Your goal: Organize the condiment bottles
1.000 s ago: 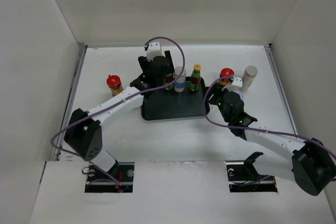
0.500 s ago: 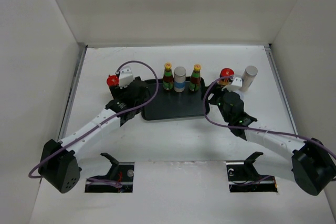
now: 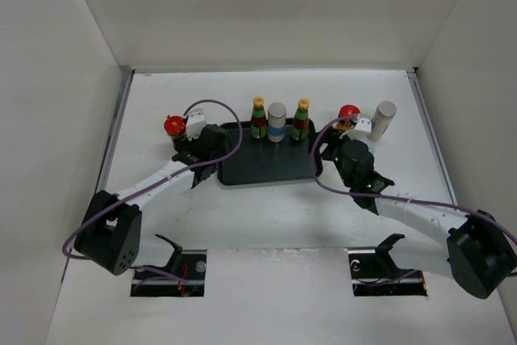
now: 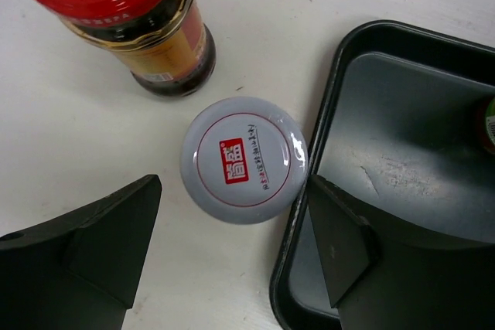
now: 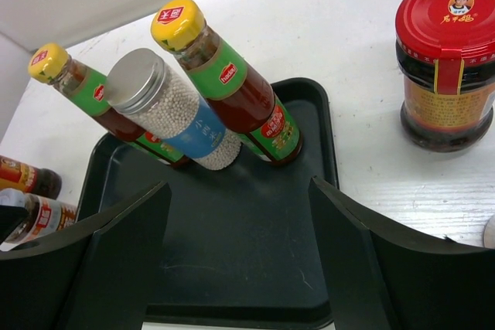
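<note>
Two yellow-capped sauce bottles (image 3: pixel 258 119) (image 3: pixel 301 119) and a grey-capped jar (image 3: pixel 277 121) stand along the back of the black tray (image 3: pixel 266 169). They also show in the right wrist view: bottles (image 5: pixel 232 83) (image 5: pixel 100 98) and jar (image 5: pixel 174 110). A white-lidded jar (image 4: pixel 244 160) stands on the table against the tray's left rim (image 4: pixel 309 214). My left gripper (image 4: pixel 232 210) is open above it, one finger on each side. In the top view my left gripper (image 3: pixel 192 145) hides that jar. My right gripper (image 5: pixel 238 214) (image 3: pixel 333 147) is open and empty at the tray's right rim.
A red-lidded jar (image 3: pixel 174 127) (image 4: pixel 124 5) stands just behind the white-lidded jar. Another red-lidded jar (image 3: pixel 349 115) (image 5: pixel 445 59) and a grey-capped shaker (image 3: pixel 384 121) stand right of the tray. White walls close in the table on three sides.
My left arm left the tray's back, where the left yellow-capped bottle now stands free, and swung left and down over the white-lidded jar. The right arm has hardly moved.
</note>
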{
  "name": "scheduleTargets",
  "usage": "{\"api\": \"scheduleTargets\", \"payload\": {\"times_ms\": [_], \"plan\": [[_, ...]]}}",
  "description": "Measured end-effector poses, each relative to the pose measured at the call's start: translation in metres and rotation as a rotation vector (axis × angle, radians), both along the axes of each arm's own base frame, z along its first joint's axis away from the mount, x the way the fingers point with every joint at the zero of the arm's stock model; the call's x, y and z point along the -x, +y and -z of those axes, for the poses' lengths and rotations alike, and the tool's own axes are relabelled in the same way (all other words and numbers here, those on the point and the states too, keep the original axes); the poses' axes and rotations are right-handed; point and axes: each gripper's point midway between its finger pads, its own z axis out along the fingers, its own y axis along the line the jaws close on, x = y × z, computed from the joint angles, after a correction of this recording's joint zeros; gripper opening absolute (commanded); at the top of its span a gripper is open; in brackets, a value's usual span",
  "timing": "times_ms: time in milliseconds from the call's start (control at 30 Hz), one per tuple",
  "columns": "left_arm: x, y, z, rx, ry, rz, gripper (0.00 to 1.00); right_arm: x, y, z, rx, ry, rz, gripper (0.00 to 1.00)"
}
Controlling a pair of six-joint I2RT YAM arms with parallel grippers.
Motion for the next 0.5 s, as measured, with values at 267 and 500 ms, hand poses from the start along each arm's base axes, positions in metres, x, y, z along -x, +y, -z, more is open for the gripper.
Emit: {"api": "scheduleTargets", "payload": {"times_ms": [267, 500], "plan": [[-0.014, 0.001, 0.01, 0.01, 0.001, 0.002, 0.46, -0.001, 0.001, 0.009, 0.017, 0.02, -0.002, 0.79], [-0.009, -0.011, 0.001, -0.037, 0.006, 0.075, 0.41, -0.004, 0.005, 0.009, 0.025, 0.023, -0.01, 0.79]]}}
